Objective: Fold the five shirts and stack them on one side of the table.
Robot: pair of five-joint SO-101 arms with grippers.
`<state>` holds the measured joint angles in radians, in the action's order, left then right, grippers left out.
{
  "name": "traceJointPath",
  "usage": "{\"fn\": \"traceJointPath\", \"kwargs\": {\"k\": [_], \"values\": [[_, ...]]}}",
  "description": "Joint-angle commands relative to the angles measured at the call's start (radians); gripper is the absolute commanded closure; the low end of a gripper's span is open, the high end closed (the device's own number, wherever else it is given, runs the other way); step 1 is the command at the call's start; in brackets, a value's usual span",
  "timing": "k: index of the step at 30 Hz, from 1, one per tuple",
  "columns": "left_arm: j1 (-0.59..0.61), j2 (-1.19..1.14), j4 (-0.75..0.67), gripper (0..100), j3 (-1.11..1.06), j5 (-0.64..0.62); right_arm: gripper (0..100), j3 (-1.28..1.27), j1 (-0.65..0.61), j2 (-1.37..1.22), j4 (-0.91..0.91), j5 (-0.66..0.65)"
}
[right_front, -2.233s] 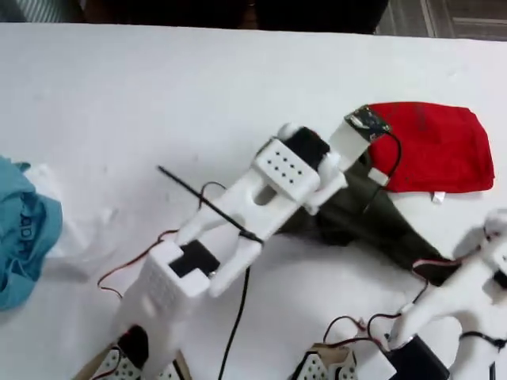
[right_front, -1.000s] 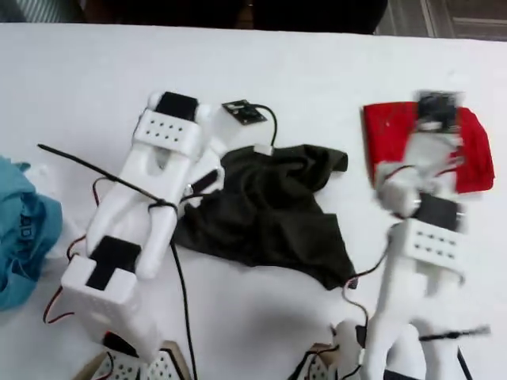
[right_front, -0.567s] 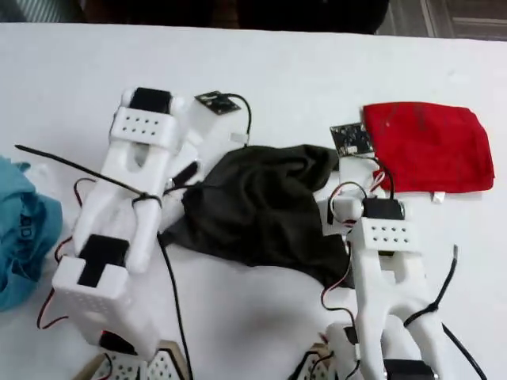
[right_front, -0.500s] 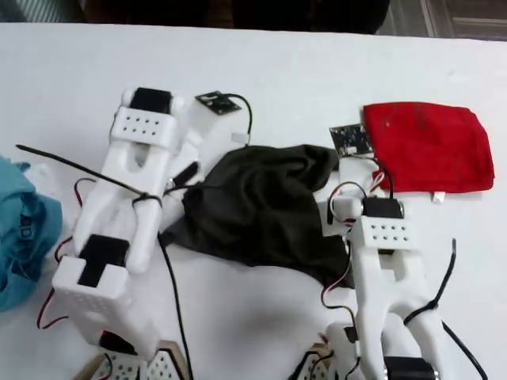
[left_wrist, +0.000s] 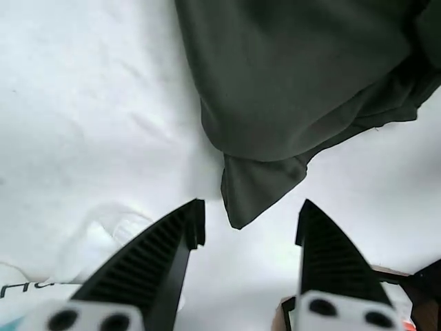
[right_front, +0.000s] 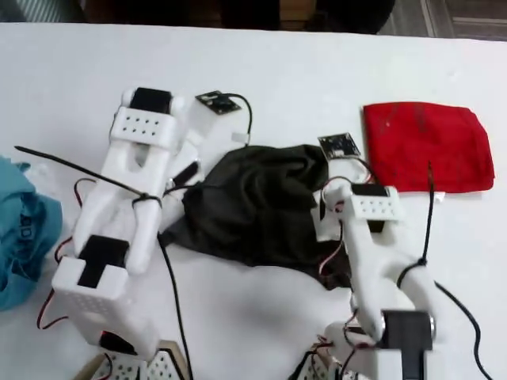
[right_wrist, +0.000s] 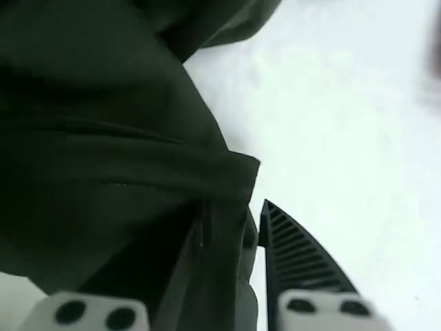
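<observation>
1. One dark olive shirt (right_front: 261,202): unfolded and crumpled in a loose heap on the tabletop (right_front: 301,63), between the two end effectors. A pointed corner lies between the parted fingers of the left end effector (left_wrist: 248,214), touching neither. A thick rolled hem lies right at the right end effector (right_wrist: 231,207).
2. One red shirt (right_front: 428,142): folded into a flat rectangle, near the right end effector on its outer side, apart from the dark olive shirt.
3. One teal shirt (right_front: 24,229): bunched and unfolded, well apart from the left end effector, on its outer side.
4. One white garment (right_front: 75,229): rumpled and faint against the tabletop, just beside the teal shirt.
</observation>
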<state>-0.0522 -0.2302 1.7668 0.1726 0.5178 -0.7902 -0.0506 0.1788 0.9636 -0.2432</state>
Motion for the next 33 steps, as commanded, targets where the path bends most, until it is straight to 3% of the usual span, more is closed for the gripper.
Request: {"fn": "traceJointPath", "kwargs": {"k": [1, 13, 19, 24, 33], "values": [[0.003, 0.060, 0.006, 77, 0.022, 0.006, 87.8, 0.081, -0.001, -0.082, -0.030, 0.005], [0.003, 0.055, 0.005, 77, 0.018, 0.006, 87.9, 0.141, 0.012, -0.104, -0.035, 0.005], [0.003, 0.054, 0.003, 77, 0.018, 0.006, 87.9, 0.087, 0.022, 0.019, -0.058, 0.005], [0.003, 0.054, 0.000, 77, 0.018, 0.006, 87.9, 0.020, -0.013, 0.018, -0.159, 0.005], [0.003, 0.054, 0.000, 77, 0.018, 0.006, 87.9, 0.014, -0.012, 0.001, -0.170, 0.005]]}}
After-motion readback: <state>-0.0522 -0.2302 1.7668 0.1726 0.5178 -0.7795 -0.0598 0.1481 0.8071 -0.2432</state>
